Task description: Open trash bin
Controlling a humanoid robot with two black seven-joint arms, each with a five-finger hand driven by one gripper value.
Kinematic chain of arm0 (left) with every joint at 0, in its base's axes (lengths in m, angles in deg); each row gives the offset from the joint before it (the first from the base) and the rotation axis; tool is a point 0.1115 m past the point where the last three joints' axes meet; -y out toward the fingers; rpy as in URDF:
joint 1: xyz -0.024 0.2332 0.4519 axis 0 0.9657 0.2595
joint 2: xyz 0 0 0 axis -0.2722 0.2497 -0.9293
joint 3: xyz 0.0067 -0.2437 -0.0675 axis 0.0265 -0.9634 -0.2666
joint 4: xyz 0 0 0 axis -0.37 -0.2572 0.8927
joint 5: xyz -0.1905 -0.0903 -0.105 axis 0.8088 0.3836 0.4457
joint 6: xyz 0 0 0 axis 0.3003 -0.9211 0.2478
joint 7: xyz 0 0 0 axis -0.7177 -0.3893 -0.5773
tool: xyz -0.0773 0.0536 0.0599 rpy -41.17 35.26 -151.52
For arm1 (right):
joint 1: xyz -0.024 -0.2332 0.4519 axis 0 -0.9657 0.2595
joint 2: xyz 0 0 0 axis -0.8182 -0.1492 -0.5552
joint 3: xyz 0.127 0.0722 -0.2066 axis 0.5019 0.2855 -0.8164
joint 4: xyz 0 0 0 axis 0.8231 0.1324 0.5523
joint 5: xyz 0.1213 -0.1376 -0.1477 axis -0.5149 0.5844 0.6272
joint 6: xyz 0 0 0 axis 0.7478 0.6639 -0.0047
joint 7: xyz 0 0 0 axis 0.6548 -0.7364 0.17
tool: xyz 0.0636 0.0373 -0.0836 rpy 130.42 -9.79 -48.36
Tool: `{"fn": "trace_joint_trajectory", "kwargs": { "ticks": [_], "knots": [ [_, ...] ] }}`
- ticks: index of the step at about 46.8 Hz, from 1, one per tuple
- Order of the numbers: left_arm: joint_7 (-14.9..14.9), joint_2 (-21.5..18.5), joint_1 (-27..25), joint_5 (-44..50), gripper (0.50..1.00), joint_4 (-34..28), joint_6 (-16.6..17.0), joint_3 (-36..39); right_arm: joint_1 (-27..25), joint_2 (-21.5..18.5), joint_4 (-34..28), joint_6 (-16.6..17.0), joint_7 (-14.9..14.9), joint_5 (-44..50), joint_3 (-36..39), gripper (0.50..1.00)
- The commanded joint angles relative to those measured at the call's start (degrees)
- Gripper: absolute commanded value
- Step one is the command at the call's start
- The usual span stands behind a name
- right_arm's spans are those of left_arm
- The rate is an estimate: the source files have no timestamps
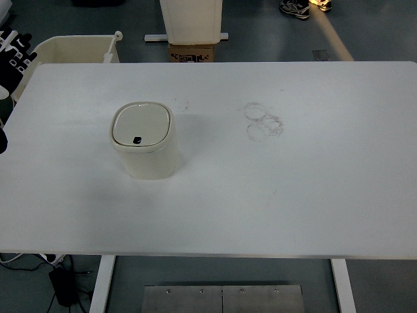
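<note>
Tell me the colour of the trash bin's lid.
The lid is cream white with a small dark button at its front edge, seen in the head view.

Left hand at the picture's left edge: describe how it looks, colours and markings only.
Only a small part of the left hand shows in the head view. It is black with white patches or markings on the fingers, and it looks segmented. Another dark bit of the arm shows lower down the edge. No cables are visible on the hand. The right arm is out of view.
</note>
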Motion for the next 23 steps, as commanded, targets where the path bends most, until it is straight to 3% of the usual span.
{"fn": "trace_joint_trajectory", "kwargs": {
  "ticks": [1, 6, 12, 23],
  "knots": [
    [2.32, 0.12, -2.08, -1.08, 1.0, -0.1, 1.32, 0.15, 0.09, 0.0, 0.01, -0.03, 0.0, 0.0, 0.1, 0.991],
    [5.49, 0.82, -5.59, -3.01, 1.0, -0.19, 1.58, 0.23, 0.17, 0.0, 0.01, -0.03, 0.0, 0.0, 0.1, 0.991],
    [6.55, 1.78, -9.2, -7.84, 1.0, -1.77, 1.76, 0.32, 0.17, 0.0, 0.01, 0.06, 0.0, 0.0, 0.1, 0.991],
    [8.56, 1.08, -15.09, -15.4, 1.0, -12.31, 1.93, 1.99, 0.53, 0.0, 0.01, -0.03, 0.0, 0.09, 0.1, 0.991]
  ]
}}
